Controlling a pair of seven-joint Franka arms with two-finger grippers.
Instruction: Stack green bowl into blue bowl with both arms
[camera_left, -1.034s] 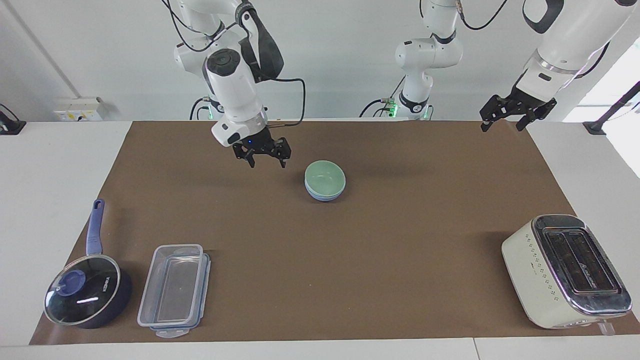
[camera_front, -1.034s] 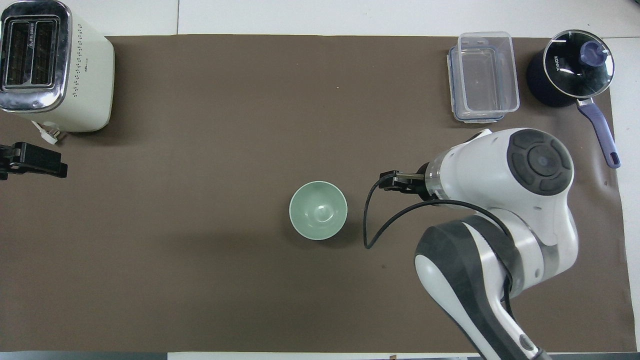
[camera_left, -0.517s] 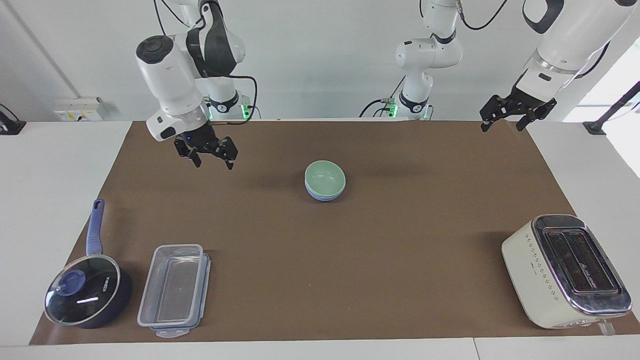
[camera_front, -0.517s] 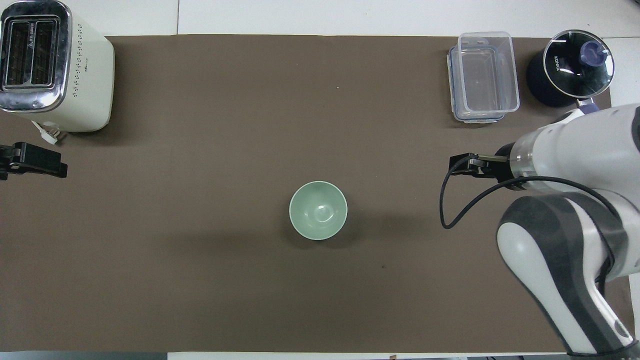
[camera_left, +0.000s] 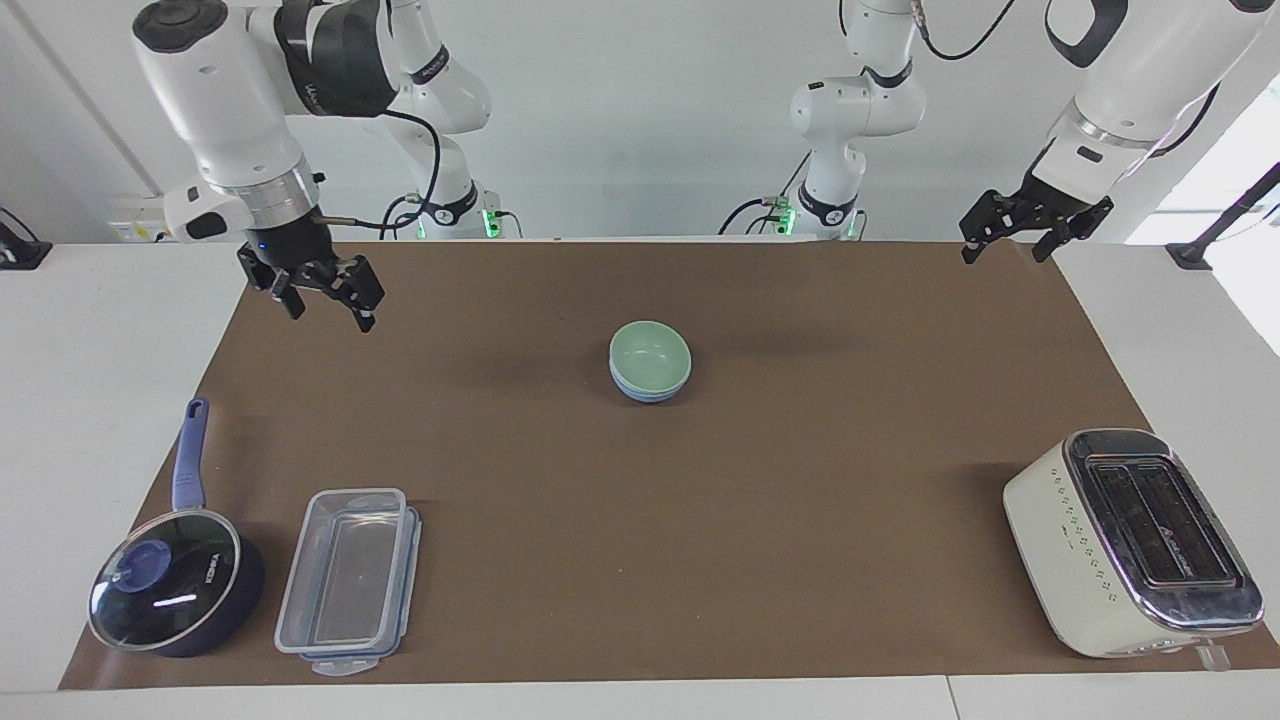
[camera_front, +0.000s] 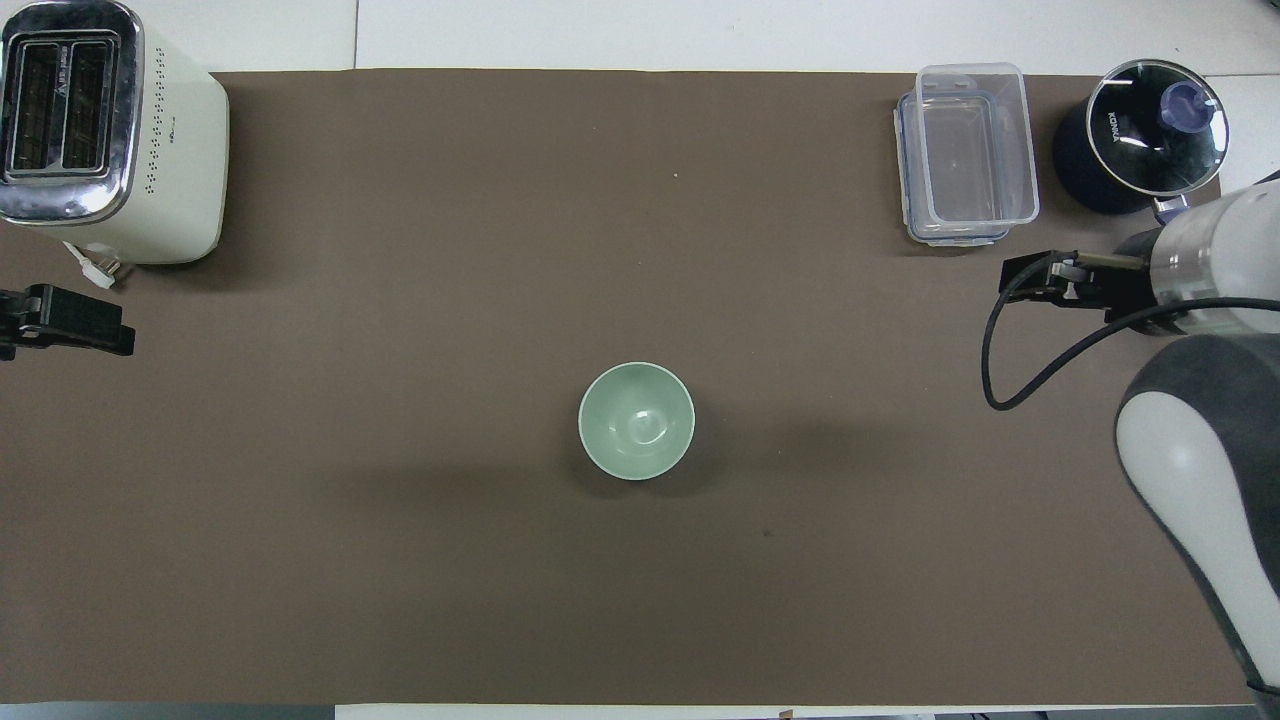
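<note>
From the facing view, the green bowl (camera_left: 650, 352) sits inside the blue bowl (camera_left: 645, 390), near the middle of the brown mat (camera_left: 800, 480). Only a thin blue edge peeks out under the green one. The right gripper (camera_left: 320, 290) has pulled away from the bowls in the last second. A second ago it hung just beside them; now it is up in the air over the mat's side at the right arm's end, about midway between the robots' edge and the far edge. Its claw is spread apart and holds nothing. The left gripper (camera_left: 1035, 228) waits over the middle of the mat's side at the left arm's end, where it was before. Its claw looks spread apart and empty too.

From the overhead view, only the green bowl (camera_front: 637, 420) shows, because it covers the blue one. The right gripper (camera_front: 1040, 280) is now near the clear box (camera_front: 965, 155) and the pot (camera_front: 1145, 135). The left gripper (camera_front: 65, 320) pokes in beside the toaster (camera_front: 110, 130).

I think the stacking is done, since no claw touches the bowls and the right arm is backing off.
</note>
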